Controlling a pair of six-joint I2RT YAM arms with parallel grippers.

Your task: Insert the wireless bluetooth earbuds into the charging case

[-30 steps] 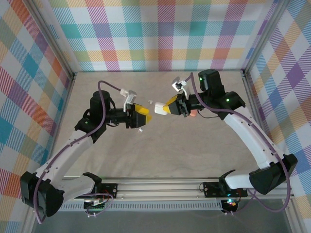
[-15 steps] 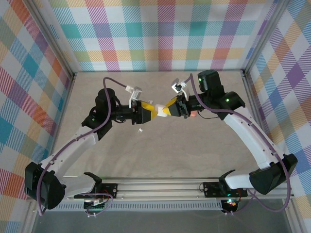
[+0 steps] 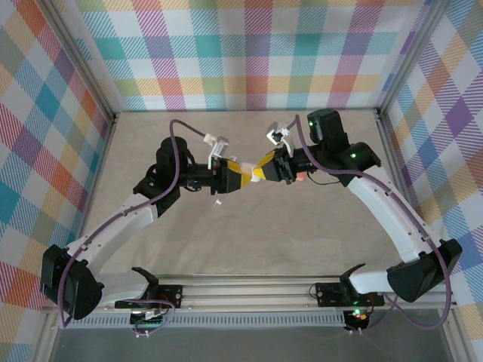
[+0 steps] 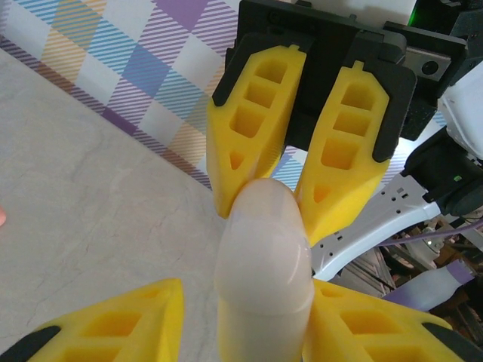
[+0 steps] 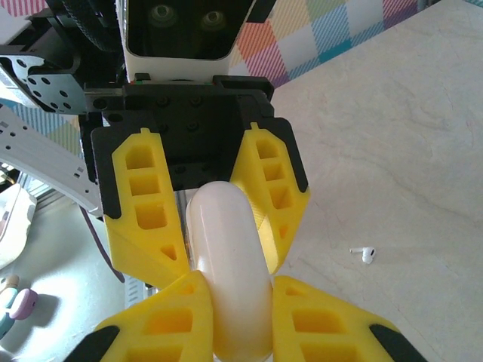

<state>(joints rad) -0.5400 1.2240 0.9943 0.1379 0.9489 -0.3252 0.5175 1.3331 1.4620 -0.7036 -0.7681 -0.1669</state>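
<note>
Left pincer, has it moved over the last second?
Yes. The left pincer slid rightward, away from the white earbud on the table, toward the right pincer.

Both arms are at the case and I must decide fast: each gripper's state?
Left gripper: open, fingers straddling the charging case, gap on one side.
Right gripper: shut on the charging case.

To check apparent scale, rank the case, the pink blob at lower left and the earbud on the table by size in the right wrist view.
1. Case: largest, though it is nearest the camera, which inflates it.
2. Pink blob.
3. Earbud: smallest.
</note>
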